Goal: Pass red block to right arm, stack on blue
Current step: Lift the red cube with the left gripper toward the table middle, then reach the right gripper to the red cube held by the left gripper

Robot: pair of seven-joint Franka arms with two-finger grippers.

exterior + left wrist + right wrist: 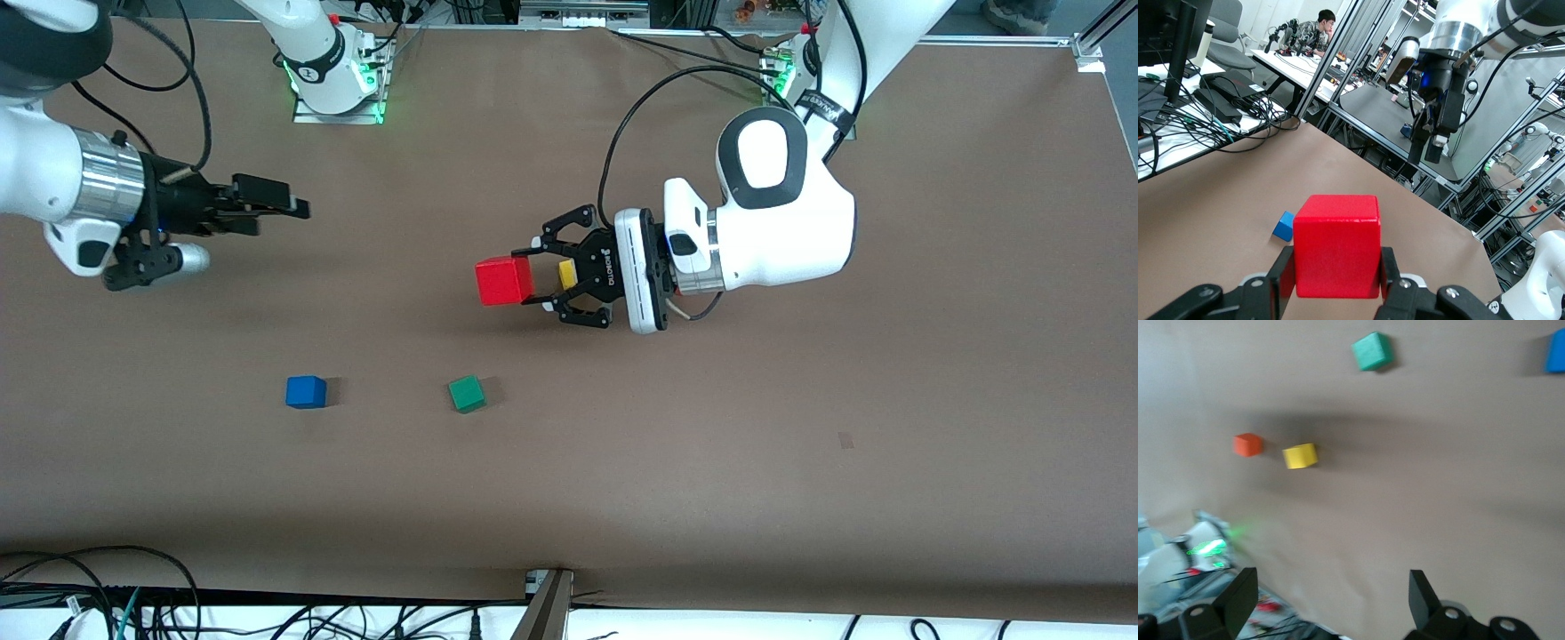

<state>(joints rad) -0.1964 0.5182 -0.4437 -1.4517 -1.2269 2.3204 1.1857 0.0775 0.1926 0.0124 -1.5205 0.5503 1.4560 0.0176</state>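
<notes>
Above the table, over a spot farther from the front camera than the green cube (467, 393), the left gripper (533, 278) clamps the red block (504, 281) (a yellow cube (566, 273) peeks from beneath the gripper). The right gripper (283, 207) hangs open, well apart, above a spot farther from the front camera than the blue cube (306, 391), which sits beside the green cube.

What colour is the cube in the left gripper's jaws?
Bright red; clearest in the left wrist view.
</notes>
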